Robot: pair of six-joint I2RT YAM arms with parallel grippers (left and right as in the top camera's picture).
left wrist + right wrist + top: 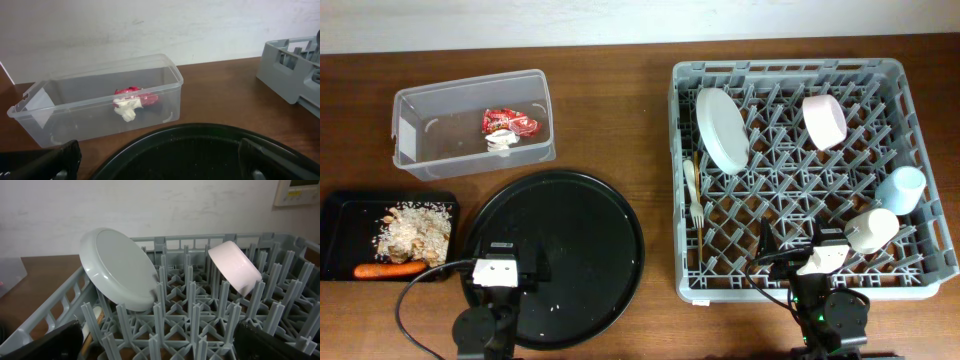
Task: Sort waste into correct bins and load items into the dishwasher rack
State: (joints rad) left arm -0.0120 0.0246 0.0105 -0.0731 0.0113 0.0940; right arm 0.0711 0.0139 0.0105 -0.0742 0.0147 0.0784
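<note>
1. Smooth orange carrot [388,269] is lying in the shallow black tray [345,228], near left, long axis running left-right.
2. Glossy white plate [722,130] is leaning on edge among grey lattice rack [785,68] pegs.
3. Jaws of left gripper [505,262] and right gripper [820,252] are standing open, empty.

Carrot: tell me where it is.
Overhead view, far left: the carrot lies in the shallow black tray, along its near edge beside the food scraps.
</note>
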